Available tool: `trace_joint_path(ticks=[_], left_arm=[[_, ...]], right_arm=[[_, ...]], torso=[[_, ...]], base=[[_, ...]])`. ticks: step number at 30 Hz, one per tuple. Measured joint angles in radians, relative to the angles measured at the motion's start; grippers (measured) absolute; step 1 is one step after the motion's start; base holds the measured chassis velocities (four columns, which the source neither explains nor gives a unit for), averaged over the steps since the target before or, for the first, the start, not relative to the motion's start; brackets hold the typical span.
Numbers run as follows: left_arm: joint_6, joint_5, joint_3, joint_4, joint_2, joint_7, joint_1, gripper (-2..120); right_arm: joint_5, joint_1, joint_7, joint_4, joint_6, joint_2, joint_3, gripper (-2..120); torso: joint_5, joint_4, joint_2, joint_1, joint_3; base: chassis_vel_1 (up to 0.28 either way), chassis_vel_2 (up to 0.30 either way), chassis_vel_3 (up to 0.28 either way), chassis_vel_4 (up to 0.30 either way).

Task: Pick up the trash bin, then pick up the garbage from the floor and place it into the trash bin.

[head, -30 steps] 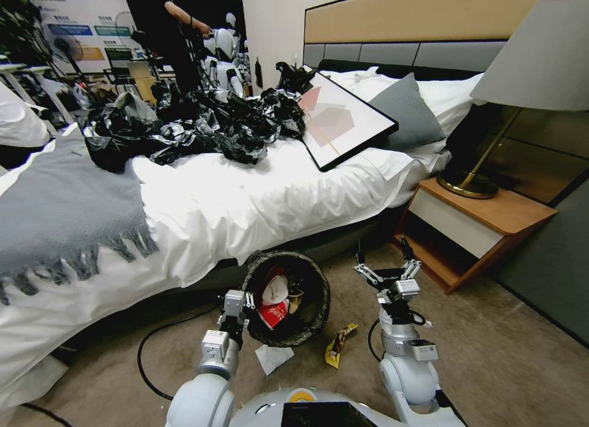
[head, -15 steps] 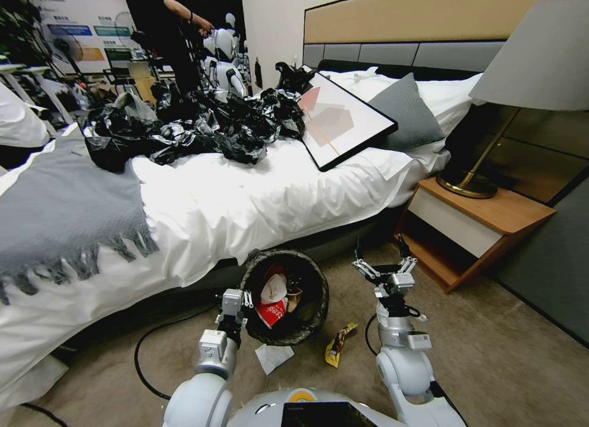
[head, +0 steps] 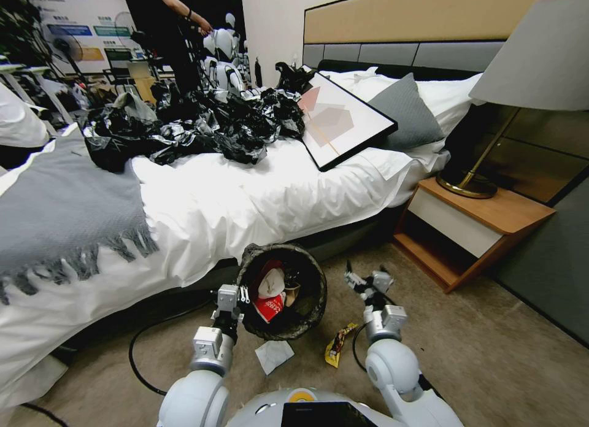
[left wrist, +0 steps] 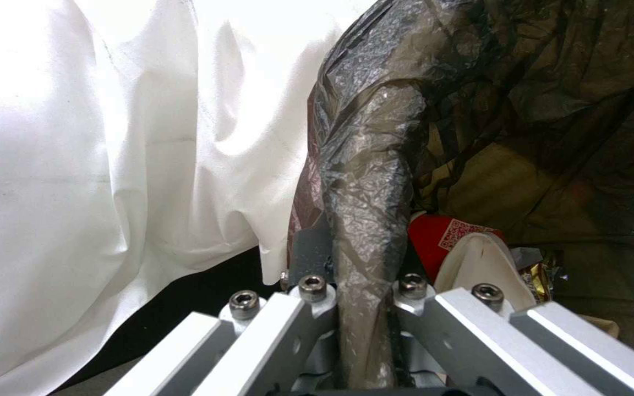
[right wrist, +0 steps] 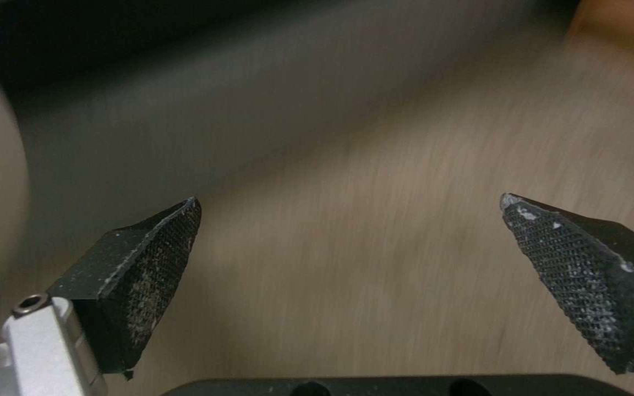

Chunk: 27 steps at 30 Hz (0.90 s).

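A: Entry, largest first. Bed [head: 202, 200] across the back. Bin [head: 310, 304] is held up beside it off the floor [head: 491, 353], tilted, mouth turned toward the robot, bag folded over the rim.

B: Left end effector [head: 232, 295]?

A: Clamped on the bin's near-left rim; in the wrist view the bagged rim [left wrist: 365, 220] runs between its closed jaws.

B: Right end effector [head: 363, 278]?

A: Jaws apart, nothing between the pads [right wrist: 156, 258], floor beneath. It hovers right of the bin.

B: Garbage left?

A: Yellow wrapper [head: 337, 344] lies nearer the robot than the right end effector and slightly left, long axis running from the robot toward the bed. Right arm is nearer. White paper [head: 273, 355] lies between the arms, just in front of the bin.
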Motion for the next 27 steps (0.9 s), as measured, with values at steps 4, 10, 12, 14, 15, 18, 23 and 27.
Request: trace_joint_path(ticks=[4, 10, 12, 14, 15, 18, 23, 27], left_arm=[[0.000, 0.001, 0.000, 0.000, -0.007, 0.000, 0.000, 0], [-0.001, 0.004, 0.003, 0.006, -0.015, 0.000, 0.001, 0], [-0.001, 0.004, 0.004, 0.008, -0.015, 0.000, -0.002, 0], [-0.001, 0.004, 0.006, 0.010, -0.015, 0.000, -0.004, 0], [-0.001, 0.004, 0.008, 0.010, -0.016, 0.001, -0.005, 0], [-0.001, 0.004, 0.010, 0.011, -0.016, 0.002, -0.005, 0], [-0.001, 0.005, 0.010, 0.012, -0.015, 0.002, -0.004, 0], [-0.002, 0.006, 0.011, 0.011, -0.016, 0.002, -0.001, 0]], right_arm=[[0.104, 0.019, 0.071, -0.073, -0.076, -0.061, -0.086, 100], [0.126, 0.025, 0.085, -0.127, -0.093, -0.080, -0.117, 100], [0.130, 0.030, 0.084, -0.142, -0.094, -0.077, -0.118, 100], [0.138, 0.034, 0.081, -0.154, -0.099, -0.074, -0.119, 100], [0.147, 0.038, 0.078, -0.166, -0.103, -0.071, -0.119, 100], [0.159, 0.043, 0.078, -0.195, -0.113, -0.050, -0.118, 100], [0.160, 0.057, 0.076, -0.255, -0.114, -0.017, -0.119, 100], [0.158, 0.069, 0.071, -0.287, -0.114, -0.006, -0.119, 100]], torso=[[0.0001, 0.0000, 0.000, 0.000, 0.000], [0.0000, -0.0001, 0.000, 0.000, 0.000], [-0.0002, -0.0001, 0.000, 0.000, 0.000], [0.0000, -0.0001, 0.000, 0.000, 0.000], [-0.0003, -0.0001, 0.000, 0.000, 0.000], [0.0000, -0.0001, 0.000, 0.000, 0.000], [-0.0002, -0.0001, 0.000, 0.000, 0.000], [-0.0002, -0.0001, 0.000, 0.000, 0.000]], base=[[0.000, 0.000, 0.000, 0.000], [0.000, 0.000, 0.000, 0.000], [0.000, 0.000, 0.000, 0.000], [0.000, 0.000, 0.000, 0.000], [0.000, 0.000, 0.000, 0.000], [0.000, 0.000, 0.000, 0.000], [0.000, 0.000, 0.000, 0.000], [0.000, 0.000, 0.000, 0.000]])
